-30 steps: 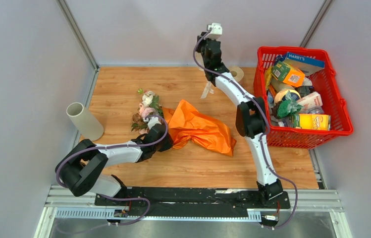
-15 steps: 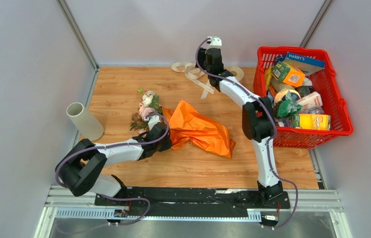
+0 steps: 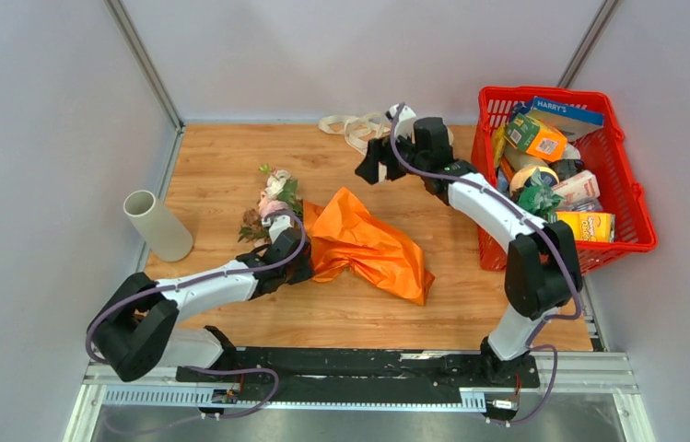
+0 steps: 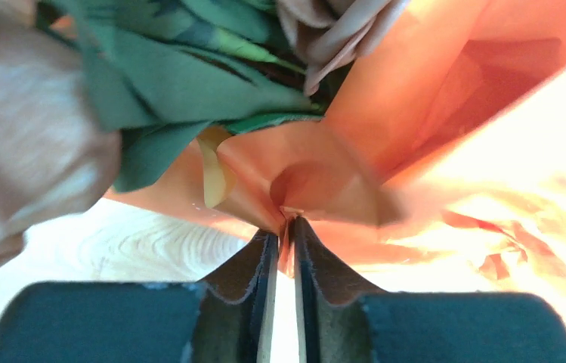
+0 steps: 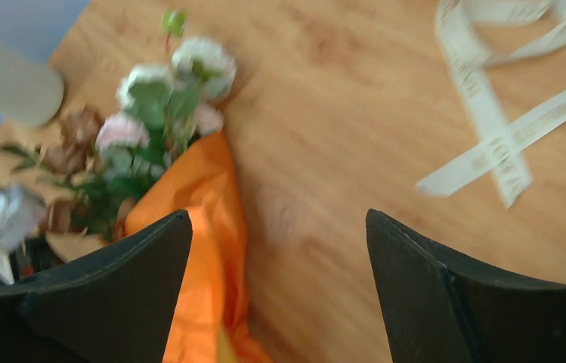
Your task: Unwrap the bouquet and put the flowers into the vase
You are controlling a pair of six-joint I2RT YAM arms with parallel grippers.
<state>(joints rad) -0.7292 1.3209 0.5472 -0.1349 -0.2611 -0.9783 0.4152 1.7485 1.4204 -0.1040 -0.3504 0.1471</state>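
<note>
Setting: wooden surface between grey walls, seen from above.
Bouquet: lying left of the surface's centre, still wrapped.
Long axis: flowers point toward the far left corner; orange paper trails toward the near right.
Left gripper: clenched on a fold of paper at the bouquet's neck, just beside the green leaves.
Right gripper: released and empty, hovering near the far edge; the paper lies nearward of it.
Ribbon: loose at the middle of the far edge, apart from the bouquet.
Vase: at the left edge, left of the flowers, mouth showing; the left arm is nearer.
Basket: red, at the right edge, well apart.
Likely next: the right gripper drops onto the paper's free end and pulls along that axis.
</note>
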